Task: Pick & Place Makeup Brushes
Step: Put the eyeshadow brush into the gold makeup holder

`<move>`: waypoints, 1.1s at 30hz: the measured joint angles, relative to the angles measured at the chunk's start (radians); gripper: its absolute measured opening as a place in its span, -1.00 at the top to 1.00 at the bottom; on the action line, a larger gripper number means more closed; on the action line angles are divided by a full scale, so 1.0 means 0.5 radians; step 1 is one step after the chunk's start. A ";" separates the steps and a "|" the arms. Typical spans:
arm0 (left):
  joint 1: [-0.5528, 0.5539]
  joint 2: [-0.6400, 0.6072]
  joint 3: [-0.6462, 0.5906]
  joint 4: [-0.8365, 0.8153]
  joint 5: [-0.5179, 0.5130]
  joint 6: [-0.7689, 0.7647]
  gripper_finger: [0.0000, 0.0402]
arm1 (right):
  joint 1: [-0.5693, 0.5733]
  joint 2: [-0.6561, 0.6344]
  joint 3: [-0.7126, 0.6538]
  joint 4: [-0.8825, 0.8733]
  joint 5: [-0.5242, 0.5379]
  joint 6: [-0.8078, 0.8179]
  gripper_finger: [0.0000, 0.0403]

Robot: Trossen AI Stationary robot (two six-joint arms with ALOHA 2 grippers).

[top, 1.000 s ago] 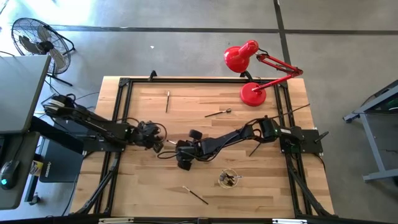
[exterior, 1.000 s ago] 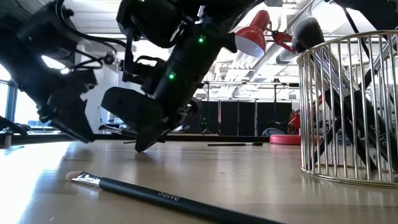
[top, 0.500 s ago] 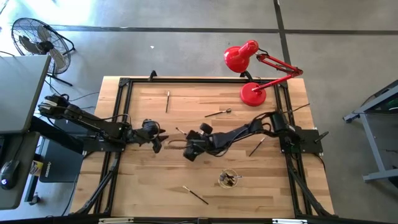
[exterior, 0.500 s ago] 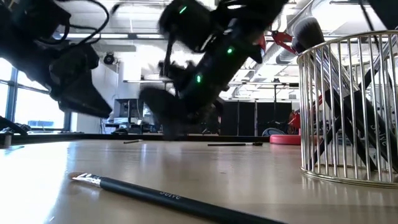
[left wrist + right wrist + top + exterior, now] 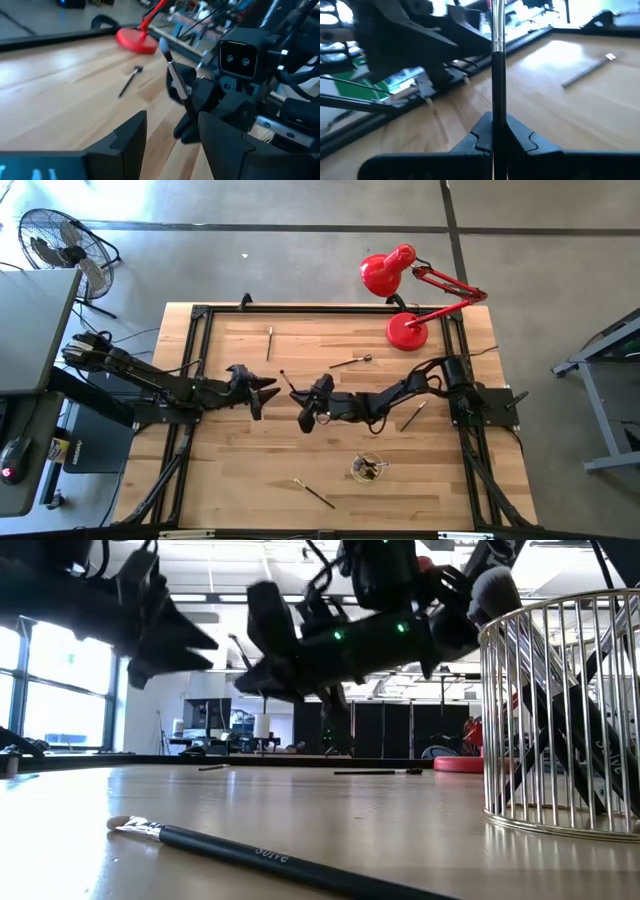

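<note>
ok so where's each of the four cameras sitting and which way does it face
High view: above the table, looking straight down; both arms show, the right end effector holding a makeup brush.
Low view: at table-top height, looking level into the room; arms overhead, wire basket at right.
Left wrist view: on the left arm, past its open fingers toward the right end effector.
Right wrist view: on the right arm, along its fingers shut on the brush.
Both wrist views share that brush.
</note>
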 joint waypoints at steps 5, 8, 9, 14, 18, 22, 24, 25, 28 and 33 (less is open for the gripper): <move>0.000 0.043 0.001 0.223 0.062 0.107 0.12 | 0.000 -0.001 0.084 0.012 0.000 -0.143 0.94; 0.000 0.096 0.001 0.328 0.067 0.155 0.12 | 0.000 -0.001 0.122 0.048 -0.008 -0.177 0.94; 0.000 0.104 0.000 0.374 0.064 0.185 0.12 | 0.000 -0.002 0.127 0.054 -0.013 -0.177 0.94; 0.000 0.112 0.002 0.616 0.065 0.331 0.12 | 0.024 -0.002 0.127 0.147 0.032 -0.255 0.94; 0.000 0.112 0.002 0.763 0.058 0.400 0.12 | 0.028 -0.002 0.127 0.224 0.015 -0.309 0.94; 0.000 0.112 0.002 0.855 0.088 0.465 0.12 | 0.026 -0.002 0.128 0.240 -0.007 -0.311 0.94; 0.000 0.112 0.002 0.864 0.082 0.483 0.12 | 0.024 -0.002 0.140 0.239 -0.039 -0.332 0.94; 0.000 0.112 0.002 0.863 0.060 0.483 0.12 | 0.024 -0.002 0.149 0.240 -0.057 -0.358 0.94; 0.002 0.112 0.002 0.869 0.046 0.493 0.12 | 0.027 -0.002 0.174 0.239 -0.051 -0.399 0.93; 0.002 0.112 0.007 0.906 0.061 0.536 0.12 | 0.027 -0.002 0.189 0.239 -0.064 -0.414 0.94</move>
